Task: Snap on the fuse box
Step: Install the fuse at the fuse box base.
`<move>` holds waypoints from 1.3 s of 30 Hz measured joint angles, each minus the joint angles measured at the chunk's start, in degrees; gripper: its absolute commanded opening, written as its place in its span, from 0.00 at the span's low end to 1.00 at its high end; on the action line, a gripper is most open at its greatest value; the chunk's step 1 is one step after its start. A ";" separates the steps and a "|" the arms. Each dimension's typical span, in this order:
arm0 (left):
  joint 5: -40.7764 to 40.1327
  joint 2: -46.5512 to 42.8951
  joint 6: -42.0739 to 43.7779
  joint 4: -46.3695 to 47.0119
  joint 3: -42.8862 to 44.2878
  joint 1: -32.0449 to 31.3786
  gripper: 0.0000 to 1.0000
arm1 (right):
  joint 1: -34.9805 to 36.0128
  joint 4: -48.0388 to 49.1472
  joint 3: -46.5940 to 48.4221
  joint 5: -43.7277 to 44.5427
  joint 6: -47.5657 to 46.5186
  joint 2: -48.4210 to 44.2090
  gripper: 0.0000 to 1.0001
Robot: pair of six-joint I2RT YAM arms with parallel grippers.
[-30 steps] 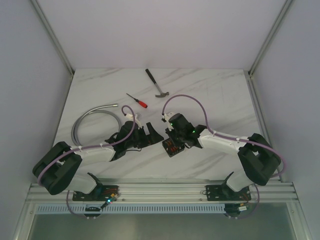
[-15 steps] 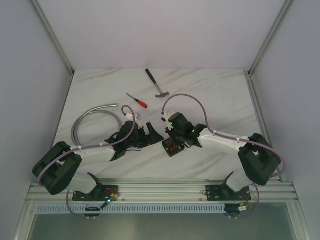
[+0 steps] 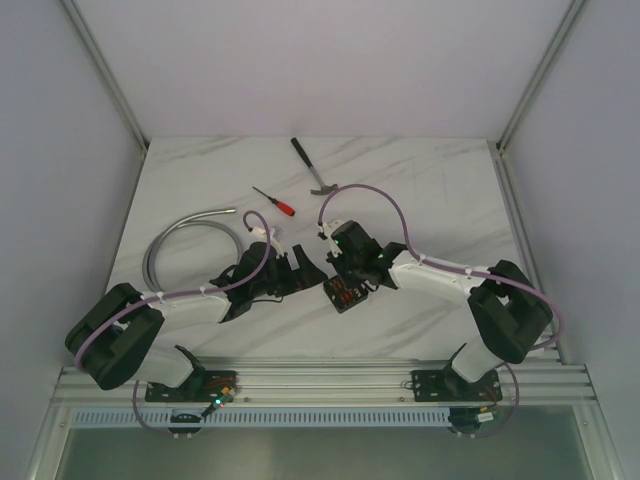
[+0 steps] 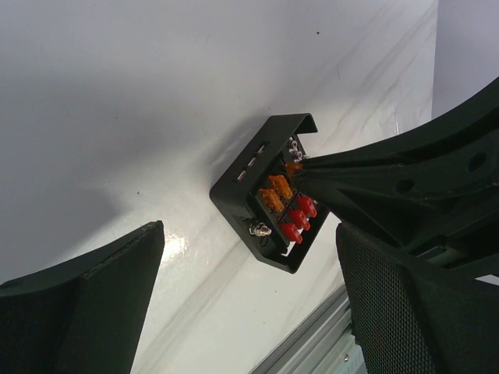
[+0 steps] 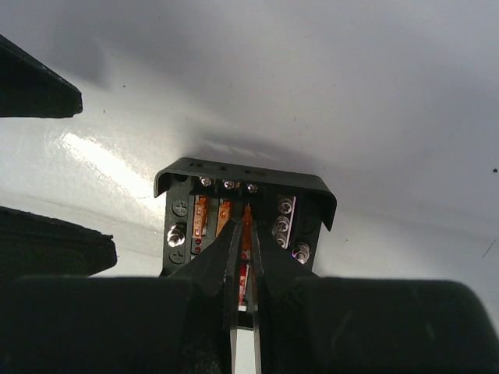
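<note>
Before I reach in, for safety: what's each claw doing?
Left claw: open, empty.
Right claw: nearly shut at an orange fuse in the fuse box; grip unclear.

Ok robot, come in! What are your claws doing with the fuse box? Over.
Left claw wide open, facing fuse box. Right claw nearly shut, tips flanking an orange fuse, grip unclear. Fuse box flat on table, fuses showing. Hammer, screwdriver well clear.

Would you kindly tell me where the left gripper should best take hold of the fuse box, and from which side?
Probably by two opposite outer walls, the open left gripper coming down from above. The fuse box lies flat, face up; fuses and screws crowd its face, and the right gripper has its nearly shut jaws among them.
</note>
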 measured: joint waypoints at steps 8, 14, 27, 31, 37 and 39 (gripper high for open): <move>0.00 0.00 0.00 0.00 0.02 0.00 1.00 | 0.00 -1.77 0.35 0.15 -0.42 -0.04 0.04; 0.00 0.00 0.00 0.00 0.00 0.00 1.00 | 0.04 -3.30 0.52 0.22 -0.55 -0.04 0.04; 0.00 0.00 0.00 0.00 0.00 -0.04 1.00 | 0.09 -2.38 0.52 0.24 -0.50 0.72 0.03; 0.00 0.00 0.00 0.00 0.00 -0.04 1.00 | 0.20 -1.84 0.52 0.66 -0.52 1.16 0.02; 0.00 0.00 0.00 -0.02 0.00 -0.04 1.00 | 0.22 -1.29 0.09 1.22 -0.42 0.94 0.02; 0.00 0.00 0.00 -0.02 0.02 -0.04 1.00 | 0.22 -0.76 -0.57 1.22 -0.22 0.55 0.03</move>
